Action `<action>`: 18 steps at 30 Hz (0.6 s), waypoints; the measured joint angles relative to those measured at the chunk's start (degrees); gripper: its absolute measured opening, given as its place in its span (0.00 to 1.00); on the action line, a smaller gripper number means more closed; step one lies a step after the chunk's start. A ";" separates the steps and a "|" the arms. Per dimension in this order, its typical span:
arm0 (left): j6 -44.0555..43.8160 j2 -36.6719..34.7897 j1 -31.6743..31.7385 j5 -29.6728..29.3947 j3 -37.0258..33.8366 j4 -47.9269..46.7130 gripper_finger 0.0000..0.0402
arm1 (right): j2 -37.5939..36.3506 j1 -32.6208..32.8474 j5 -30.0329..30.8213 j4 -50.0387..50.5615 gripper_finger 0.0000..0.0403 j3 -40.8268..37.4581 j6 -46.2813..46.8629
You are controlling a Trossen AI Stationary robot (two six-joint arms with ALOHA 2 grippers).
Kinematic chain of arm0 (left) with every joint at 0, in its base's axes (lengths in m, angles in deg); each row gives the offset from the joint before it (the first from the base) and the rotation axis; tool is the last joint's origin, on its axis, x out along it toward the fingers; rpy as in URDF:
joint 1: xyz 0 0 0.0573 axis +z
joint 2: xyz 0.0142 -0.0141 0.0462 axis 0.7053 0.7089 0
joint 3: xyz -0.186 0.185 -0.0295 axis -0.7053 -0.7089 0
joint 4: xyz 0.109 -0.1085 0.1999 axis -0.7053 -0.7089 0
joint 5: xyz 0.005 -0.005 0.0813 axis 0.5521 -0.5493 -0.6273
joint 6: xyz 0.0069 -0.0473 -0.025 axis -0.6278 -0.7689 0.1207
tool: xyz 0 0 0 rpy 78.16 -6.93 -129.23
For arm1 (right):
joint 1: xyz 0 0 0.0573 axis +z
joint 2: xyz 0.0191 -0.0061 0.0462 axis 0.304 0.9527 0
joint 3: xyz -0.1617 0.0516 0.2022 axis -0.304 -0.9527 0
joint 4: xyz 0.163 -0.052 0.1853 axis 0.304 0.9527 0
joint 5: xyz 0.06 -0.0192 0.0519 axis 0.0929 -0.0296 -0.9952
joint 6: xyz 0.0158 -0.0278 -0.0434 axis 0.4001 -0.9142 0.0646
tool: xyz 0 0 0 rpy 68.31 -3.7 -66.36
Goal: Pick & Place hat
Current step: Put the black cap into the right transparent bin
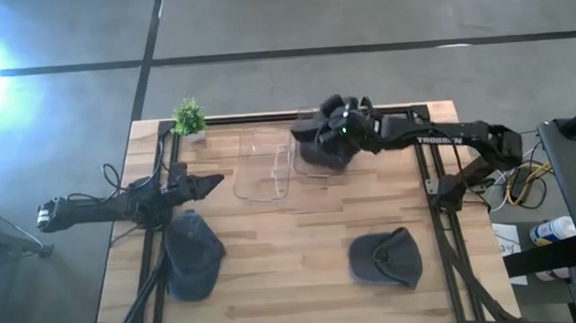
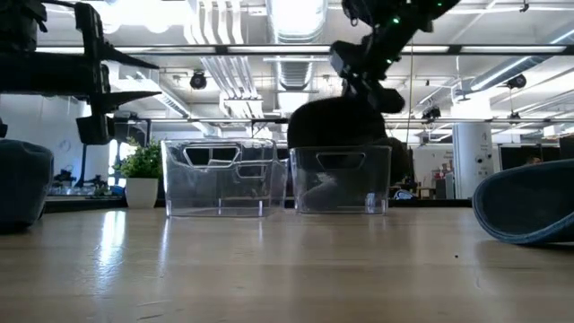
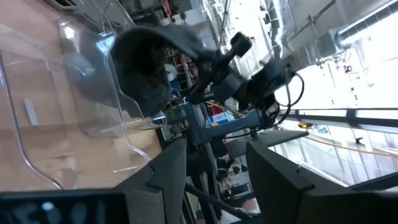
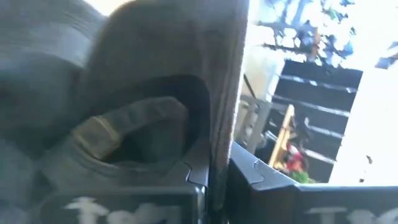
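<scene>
A dark hat hangs over the right clear bin, and its lower part is at the height of the bin's rim. My right gripper is above that bin, shut on the hat. A second clear bin stands just left of it. My left gripper waits open above the table's left side, pointing at the bins. A blue hat lies near the left front. A grey cap lies near the right front. My right gripper pinches the dark hat's brim edge between its two fingers, which lie across the edge. It comes from above the bin, slanting down from the table's right. The hat hangs below the fingers, open side showing in the wrist view.
A small potted plant stands at the far left corner. Black frame rails run along the table's left edge and right edge. Bare wood lies between the two hats at the front.
</scene>
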 joint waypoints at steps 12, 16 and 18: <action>-0.58 0.04 0.02 -2.03 0.00 -0.01 0.40 | -4.59 5.34 -3.99 2.28 0.15 -14.15 4.16; -2.30 0.06 0.02 -2.01 0.00 0.01 0.40 | -3.85 6.22 -4.58 4.98 0.18 -15.83 6.14; -2.98 0.06 0.02 -2.01 0.00 0.06 0.40 | -4.36 6.68 -3.64 4.86 0.20 -16.58 6.43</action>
